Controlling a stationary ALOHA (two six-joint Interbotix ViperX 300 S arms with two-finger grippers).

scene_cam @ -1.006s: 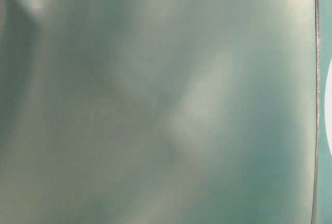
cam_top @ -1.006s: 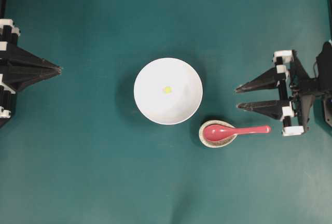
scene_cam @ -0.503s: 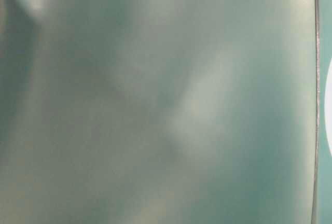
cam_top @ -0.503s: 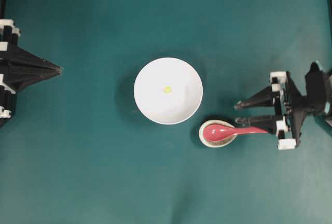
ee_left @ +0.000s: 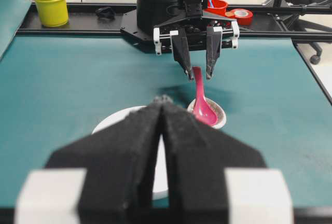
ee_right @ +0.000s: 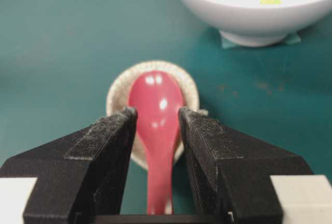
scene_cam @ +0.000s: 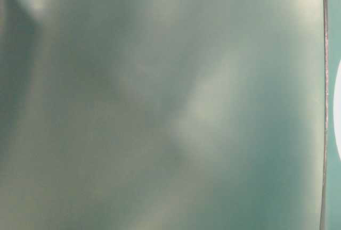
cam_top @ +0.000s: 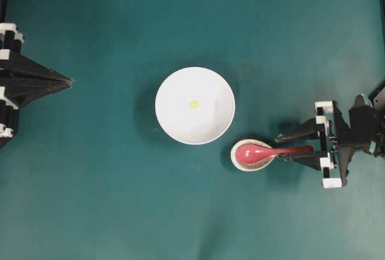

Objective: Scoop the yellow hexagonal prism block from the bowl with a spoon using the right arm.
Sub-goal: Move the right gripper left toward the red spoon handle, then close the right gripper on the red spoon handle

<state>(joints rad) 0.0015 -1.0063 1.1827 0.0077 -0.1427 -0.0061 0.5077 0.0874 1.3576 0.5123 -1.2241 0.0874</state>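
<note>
Your right gripper (cam_top: 286, 147) sits spread wide, one finger on each side of pink-red spoon (cam_top: 264, 151) handle, not clamped. Spoon scoop rests in small speckled dish (ee_right: 118, 92) on teal table (cam_top: 108, 200). White bowl (cam_top: 174, 124) stands just up-left of dish; yellow hexagonal prism block (cam_top: 194, 104) lies inside, near middle. Your left gripper (cam_top: 67, 81) rests at left edge, fingers pressed together, nothing held.
</note>
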